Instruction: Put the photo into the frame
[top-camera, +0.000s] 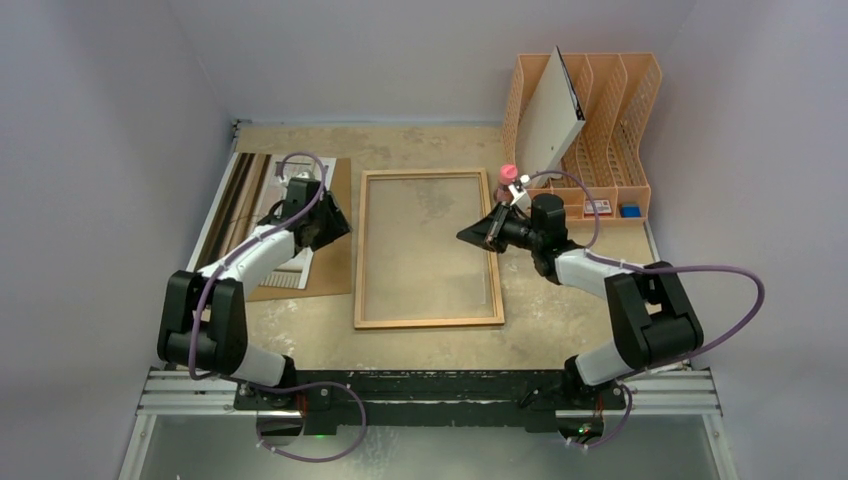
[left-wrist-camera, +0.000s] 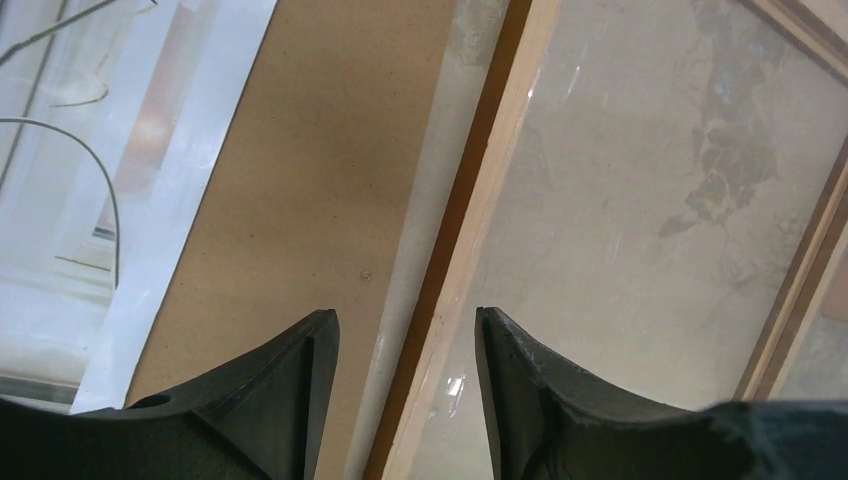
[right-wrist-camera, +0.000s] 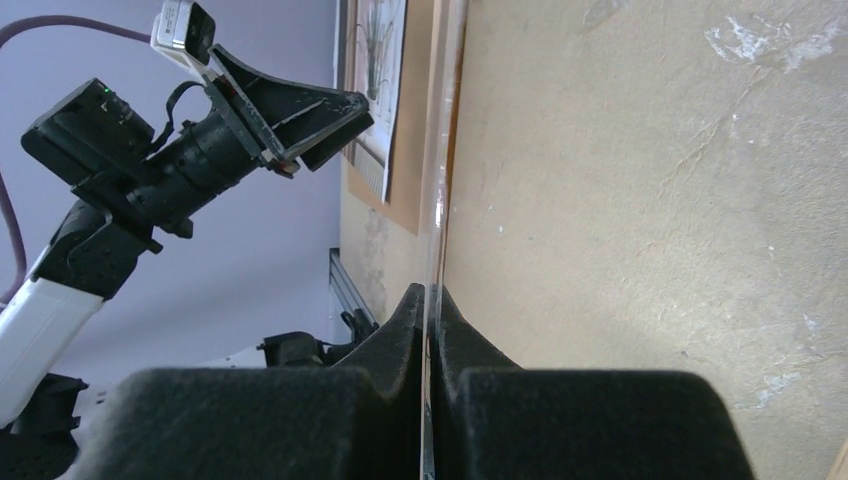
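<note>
The frame (top-camera: 430, 248) lies flat in the middle of the table (top-camera: 560, 320), long sides running near to far, the tabletop showing through its clear pane. The left gripper (left-wrist-camera: 405, 315) hangs just left of it with its fingers spread apart and nothing between them. In the left wrist view the gap sits over the bare strip of table beside the frame's left rail, one finger over the board (left-wrist-camera: 300, 180) and the other over the rail and the edge of the pane. The photo (top-camera: 300, 265) lies left of the frame, on top of the brown board. It is under and beyond the left arm, well apart from the frame, and its pale border covers the board's left part. The right gripper (right-wrist-camera: 428, 295) reaches in from the right, well above the table and pointing left, at about the middle of the frame's right rail. Its fingers are pressed together. In its wrist view a thin clear edge runs straight into the seam between them, and I cannot tell whether it is pinched there or only lined up with it.
</note>
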